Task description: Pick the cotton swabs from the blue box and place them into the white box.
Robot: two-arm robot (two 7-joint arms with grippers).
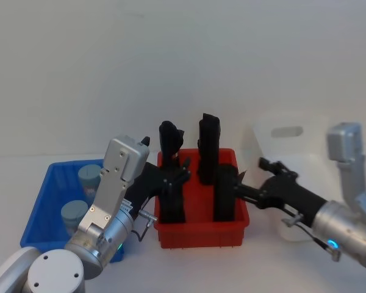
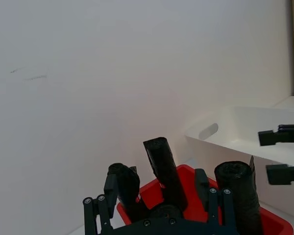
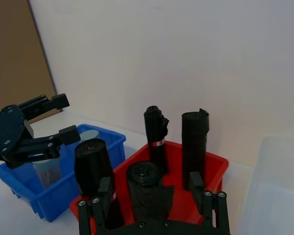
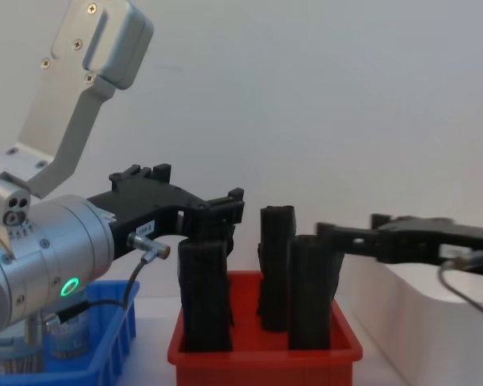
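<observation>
The blue box [image 1: 44, 204] stands at the left with two cotton swabs jars inside, one at the back [image 1: 89, 176] and one nearer [image 1: 72, 214]. They have grey-blue caps. My left gripper [image 1: 184, 172] is open and empty. It hovers to the right of the blue box, over the left part of the red bin [image 1: 201, 232]. The white box [image 1: 287, 143] stands at the right. In front of it my right gripper [image 1: 251, 177] is open and empty, pointing toward the red bin's right side. The right wrist view shows the left gripper [image 3: 68, 116] above a jar [image 3: 90, 133].
The red bin sits between the two boxes and holds several tall black rolls [image 1: 208, 146] that rise well above its rim. Both grippers are close to these rolls. A white wall stands behind the table.
</observation>
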